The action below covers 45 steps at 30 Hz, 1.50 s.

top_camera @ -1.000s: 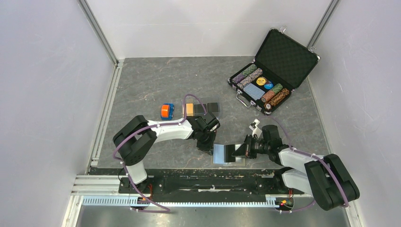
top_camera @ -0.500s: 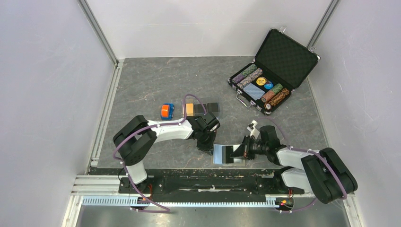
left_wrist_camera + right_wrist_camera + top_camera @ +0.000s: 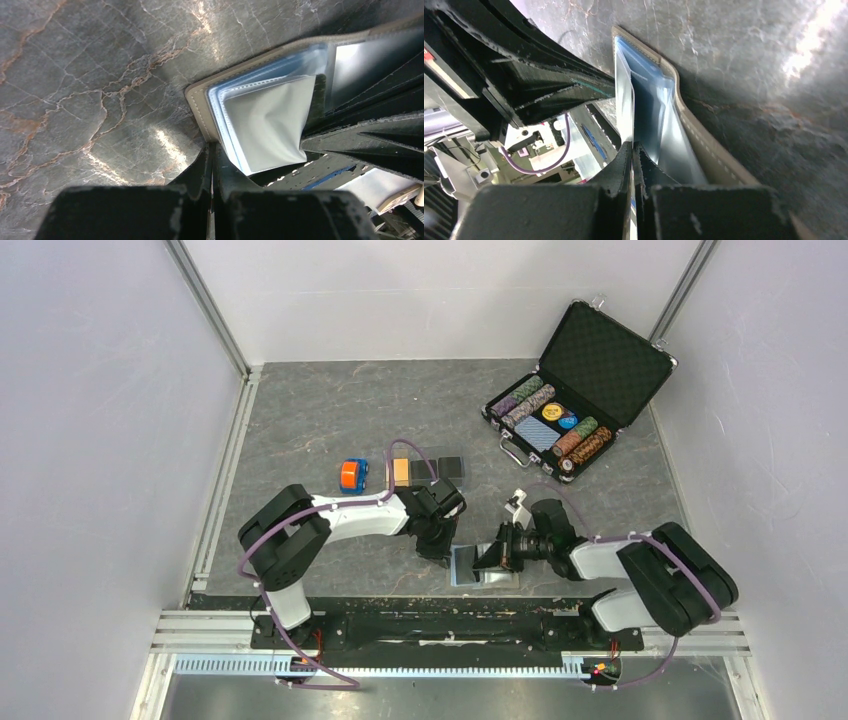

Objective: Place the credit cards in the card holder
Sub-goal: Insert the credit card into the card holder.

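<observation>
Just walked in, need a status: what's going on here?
Both arms are working on the open grey-taupe fold-over card holder at the near edge of the grey marbled table. The right gripper is shut, apparently pinching one of its clear inner sleeves; the left gripper is shut at the holder's corner. The orange-tan plastic credit card and the black credit cards lie farther back, not yet picked up.

White-linked, black-jointed arms [image 3: 355, 517] trail looping purple cables [image 3: 241, 562].
</observation>
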Available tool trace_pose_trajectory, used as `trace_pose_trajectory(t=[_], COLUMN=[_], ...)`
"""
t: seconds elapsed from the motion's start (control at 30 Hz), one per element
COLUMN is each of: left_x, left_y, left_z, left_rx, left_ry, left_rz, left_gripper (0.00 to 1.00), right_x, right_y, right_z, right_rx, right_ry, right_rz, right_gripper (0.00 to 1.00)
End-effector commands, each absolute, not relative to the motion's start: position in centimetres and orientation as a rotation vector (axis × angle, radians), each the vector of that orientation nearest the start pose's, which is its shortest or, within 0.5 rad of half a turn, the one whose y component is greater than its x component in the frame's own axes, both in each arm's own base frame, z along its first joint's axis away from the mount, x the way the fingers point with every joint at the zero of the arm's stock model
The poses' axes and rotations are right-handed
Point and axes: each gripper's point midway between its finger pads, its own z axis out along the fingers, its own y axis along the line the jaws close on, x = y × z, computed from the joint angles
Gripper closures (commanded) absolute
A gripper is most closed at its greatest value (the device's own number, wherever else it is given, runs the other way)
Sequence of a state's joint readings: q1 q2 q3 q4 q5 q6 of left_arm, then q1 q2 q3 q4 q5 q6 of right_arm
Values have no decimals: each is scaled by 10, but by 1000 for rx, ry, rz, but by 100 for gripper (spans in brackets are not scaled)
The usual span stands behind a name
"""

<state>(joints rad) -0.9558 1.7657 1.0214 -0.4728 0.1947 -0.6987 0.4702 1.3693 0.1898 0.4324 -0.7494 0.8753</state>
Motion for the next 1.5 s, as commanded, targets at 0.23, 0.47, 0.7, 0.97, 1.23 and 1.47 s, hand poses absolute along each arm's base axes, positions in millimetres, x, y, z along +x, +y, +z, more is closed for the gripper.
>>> trace_pose_trajectory(t=[0.23,0.47,0.7,0.97,1.23,1.47], left_x=[182,226,234,227,229,225], left_y=[-301,-289,-291,-288,-290,-290], left_z=[12,31,41,47,47,31], left_rx=[248,235,316,311,276,291], left_ry=[2944,2889,2881,2881,2886,2933], left_rz=[-505,-439,-411,-441,-502,-501], left_gripper=[98,98,87,81,81,83], right_x=[207,217,210,218,225,216], right_y=[275,273,265,257,266,279], right_z=[61,50,37,38,42,45], right_rx=[-16,-56,-70,-175,-239,-280], right_ry=[2428,2504,2553,2589,2578,2579], right_rz=[1540,1426,1355,1217,1263,1352], right_gripper=[100,92,57,24,29,41])
